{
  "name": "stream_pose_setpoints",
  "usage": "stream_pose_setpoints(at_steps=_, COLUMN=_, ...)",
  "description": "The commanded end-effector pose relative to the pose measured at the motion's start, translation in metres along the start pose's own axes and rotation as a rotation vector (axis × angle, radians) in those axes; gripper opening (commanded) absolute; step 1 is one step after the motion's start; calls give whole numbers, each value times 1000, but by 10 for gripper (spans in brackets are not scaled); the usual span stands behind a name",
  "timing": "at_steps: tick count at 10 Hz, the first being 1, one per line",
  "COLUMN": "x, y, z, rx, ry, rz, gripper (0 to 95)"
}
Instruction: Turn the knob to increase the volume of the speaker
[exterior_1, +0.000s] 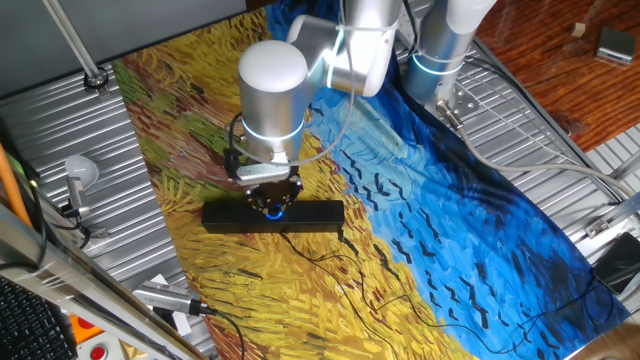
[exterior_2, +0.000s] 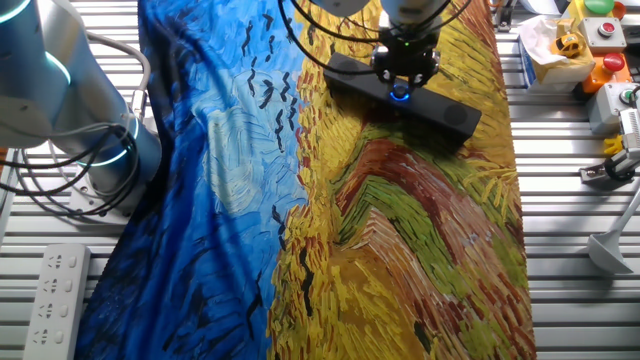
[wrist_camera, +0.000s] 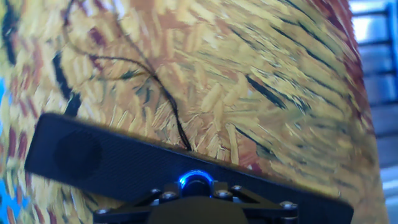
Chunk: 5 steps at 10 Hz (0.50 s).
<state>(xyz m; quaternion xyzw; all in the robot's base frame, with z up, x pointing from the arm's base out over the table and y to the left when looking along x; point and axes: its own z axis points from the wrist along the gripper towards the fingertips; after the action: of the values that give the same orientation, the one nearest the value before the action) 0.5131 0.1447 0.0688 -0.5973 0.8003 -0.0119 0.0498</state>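
The speaker (exterior_1: 230, 216) is a long black bar lying across the yellow part of the painted cloth; it also shows in the other fixed view (exterior_2: 452, 116) and the hand view (wrist_camera: 118, 160). The knob (wrist_camera: 196, 182) glows blue at the middle of its face, and it shows too in one fixed view (exterior_1: 275, 211) and the other (exterior_2: 400, 95). My gripper (exterior_1: 275, 203) stands straight over the bar, its fingers closed in round the knob (exterior_2: 401, 84) (wrist_camera: 196, 191). The fingertips are mostly hidden by the hand. A thin black cable (wrist_camera: 166, 93) runs off the bar.
A grey microphone-like object (exterior_1: 78, 176) stands on the metal table left of the cloth. A white power strip (exterior_2: 50, 298) lies near the arm's base (exterior_2: 70, 120). Button boxes (exterior_2: 600, 40) sit at the far right. The cable trails over the cloth (exterior_1: 335, 258).
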Motion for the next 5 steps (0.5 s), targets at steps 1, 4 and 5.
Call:
stream_pose_setpoints(at_steps=1, x=1, y=0, z=1, rx=-1, ry=3, rz=314, gripper=0)
stream_pose_setpoints(at_steps=4, x=1, y=0, z=1, rx=-3, ry=3, rz=696, gripper=0)
stream_pose_setpoints(at_steps=5, x=1, y=0, z=1, rx=-3, ry=6, rz=791, gripper=0)
